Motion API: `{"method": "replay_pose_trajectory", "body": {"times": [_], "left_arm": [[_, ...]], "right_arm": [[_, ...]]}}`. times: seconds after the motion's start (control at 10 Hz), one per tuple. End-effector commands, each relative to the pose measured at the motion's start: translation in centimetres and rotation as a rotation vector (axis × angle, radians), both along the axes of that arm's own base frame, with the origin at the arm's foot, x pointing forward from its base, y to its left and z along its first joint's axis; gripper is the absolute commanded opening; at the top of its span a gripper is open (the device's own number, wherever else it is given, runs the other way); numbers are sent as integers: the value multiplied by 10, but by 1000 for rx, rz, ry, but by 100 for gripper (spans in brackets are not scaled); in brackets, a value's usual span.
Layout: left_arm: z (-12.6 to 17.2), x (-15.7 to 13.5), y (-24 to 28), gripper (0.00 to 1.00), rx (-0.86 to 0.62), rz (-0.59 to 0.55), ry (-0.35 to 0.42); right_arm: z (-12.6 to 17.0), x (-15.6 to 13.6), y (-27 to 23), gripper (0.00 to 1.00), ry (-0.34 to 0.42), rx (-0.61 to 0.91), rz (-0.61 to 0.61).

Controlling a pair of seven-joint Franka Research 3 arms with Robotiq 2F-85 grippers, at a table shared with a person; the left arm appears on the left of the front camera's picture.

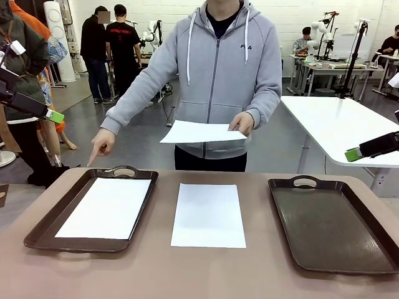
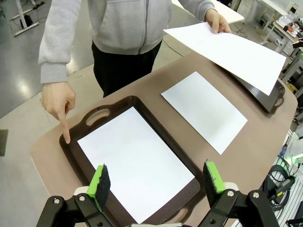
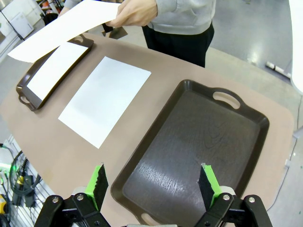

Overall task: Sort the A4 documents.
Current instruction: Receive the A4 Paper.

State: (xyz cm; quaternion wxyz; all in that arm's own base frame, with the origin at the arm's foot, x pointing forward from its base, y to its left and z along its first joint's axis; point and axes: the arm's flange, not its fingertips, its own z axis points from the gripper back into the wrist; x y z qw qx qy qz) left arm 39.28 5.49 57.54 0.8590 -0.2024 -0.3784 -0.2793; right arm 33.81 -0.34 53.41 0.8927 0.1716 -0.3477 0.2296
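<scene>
One white A4 document (image 1: pixel 112 207) lies in the left dark brown tray (image 1: pixel 43 225). A second sheet (image 1: pixel 208 214) lies flat on the table between the trays. The person holds a third sheet (image 1: pixel 201 132) in one hand above the far table edge, while the other hand (image 1: pixel 100 144) points a finger down at the left tray's far corner. My left gripper (image 2: pixel 156 182) hovers open above the left tray's near end, nothing between its fingers. My right gripper (image 3: pixel 150 182) hangs open over the bare right tray (image 3: pixel 199 142). In the front view both arms sit at the side edges, well above the table.
The table (image 1: pixel 156 274) is brown with rounded ends. A white table (image 1: pixel 340 121) stands behind at the right. Other people and equipment are farther back in the room.
</scene>
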Motion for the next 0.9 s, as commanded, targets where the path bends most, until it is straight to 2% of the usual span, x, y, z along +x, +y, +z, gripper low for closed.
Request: {"method": "replay_pose_trajectory", "body": {"times": [0.0, 0.5, 0.6, 0.7, 0.8], "left_arm": [[-2, 6, 0, 100, -30, 53, 4], [-52, 66, -40, 100, -299, 191, 399], [-66, 76, -52, 100, -361, 192, 516], [-76, 83, -61, 100, -407, 178, 572], [-92, 96, -74, 100, -501, 154, 672]], "right_arm": [[-2, 1, 0, 100, 5, 21, 10], [-2, 1, 0, 100, 5, 21, 10], [-2, 1, 0, 100, 5, 21, 10], [-2, 1, 0, 100, 5, 21, 10], [-2, 1, 0, 100, 5, 21, 10]]}}
